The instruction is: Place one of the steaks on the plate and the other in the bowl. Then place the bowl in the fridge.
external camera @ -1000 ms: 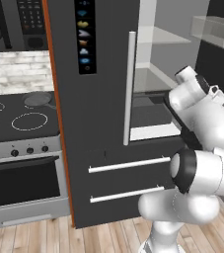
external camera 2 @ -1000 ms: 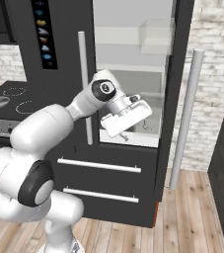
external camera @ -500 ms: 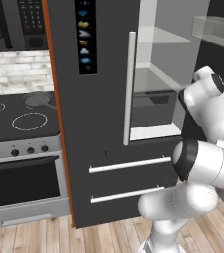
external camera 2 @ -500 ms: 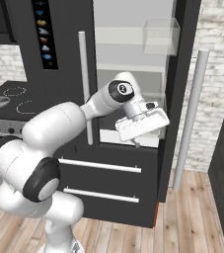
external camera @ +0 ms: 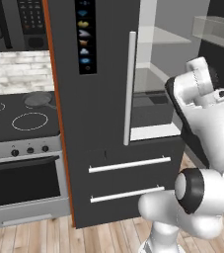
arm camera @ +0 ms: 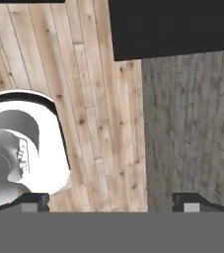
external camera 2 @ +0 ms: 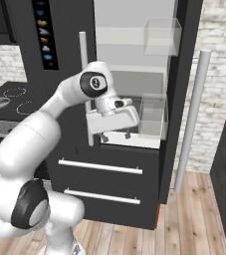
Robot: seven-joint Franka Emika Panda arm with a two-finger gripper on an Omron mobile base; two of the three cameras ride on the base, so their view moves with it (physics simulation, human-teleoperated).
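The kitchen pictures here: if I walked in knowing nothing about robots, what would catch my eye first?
Probably the tall dark-grey fridge standing open in the middle, its pale interior and clear shelves showing. Right in front of it, the big white arm bends across, its gripper open and empty, fingers pointing down at the wooden floor. To the left sits a black stove with ring burners.

Stove (external camera: 19, 121) left of fridge (external camera: 98, 99) — touching sides. Hand (external camera 2: 115, 134) before the open fridge compartment, just above drawers (external camera 2: 102, 182) — fingers spread, empty.
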